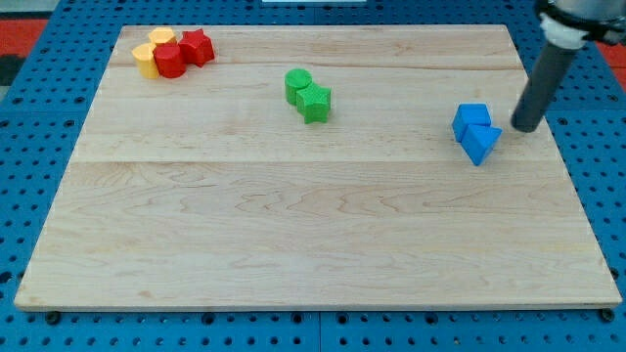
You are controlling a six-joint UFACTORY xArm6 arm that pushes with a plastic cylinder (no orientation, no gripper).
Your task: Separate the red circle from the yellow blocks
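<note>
High oblique view over board [313, 225]

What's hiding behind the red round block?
Behind the red circle, toward the view's top, sits one yellow block, touching it; its lower part is covered. A red star sits to its right. My tip is far off, beside the blue blocks.
</note>
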